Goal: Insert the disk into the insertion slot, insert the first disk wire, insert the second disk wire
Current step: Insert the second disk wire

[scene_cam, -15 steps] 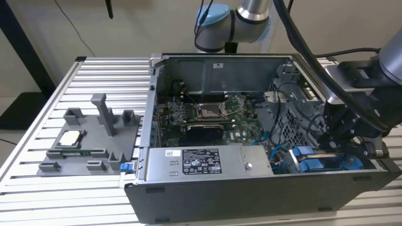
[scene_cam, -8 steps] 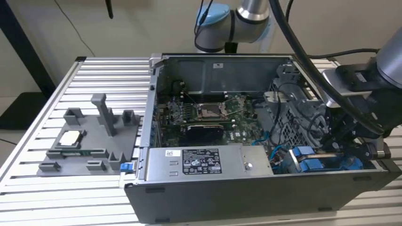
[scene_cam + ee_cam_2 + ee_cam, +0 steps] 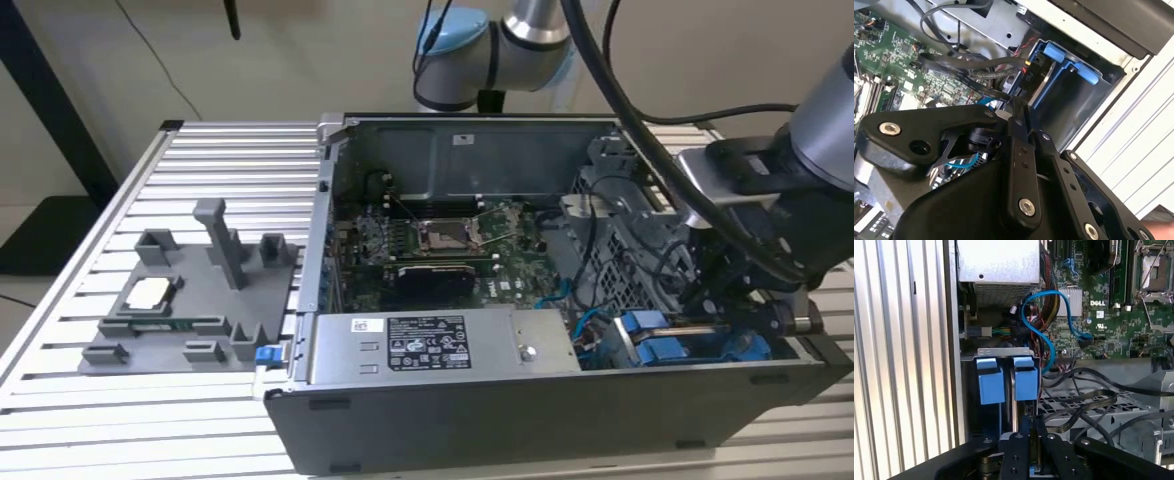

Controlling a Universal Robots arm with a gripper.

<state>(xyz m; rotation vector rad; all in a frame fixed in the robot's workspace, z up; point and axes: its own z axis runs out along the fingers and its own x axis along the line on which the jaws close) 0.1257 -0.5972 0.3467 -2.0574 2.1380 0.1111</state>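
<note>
The dark computer case (image 3: 400,420) lies open on the slatted table. In its corner on the exterior view's right is the insertion slot (image 3: 1074,107), a grey bay. The disk's blue carrier tabs (image 3: 990,380) (image 3: 654,345) show at its mouth, and the drive body is hidden inside. My gripper (image 3: 1030,429) (image 3: 1018,112) (image 3: 714,330) hangs just over the bay, right behind the tabs. Its fingers are nearly closed. A flat black disk wire (image 3: 1081,407) (image 3: 979,85) loops across and ends at the fingertips, which appear to pinch its connector.
The silver power-supply box (image 3: 427,340) sits beside the bay, with a light blue cable (image 3: 1046,330) curling between them. A perforated metal cage (image 3: 1094,402) and loose black cables crowd the gripper's other side. The motherboard (image 3: 441,240) fills the case's middle. A grey fixture tray (image 3: 187,290) lies at the exterior view's left.
</note>
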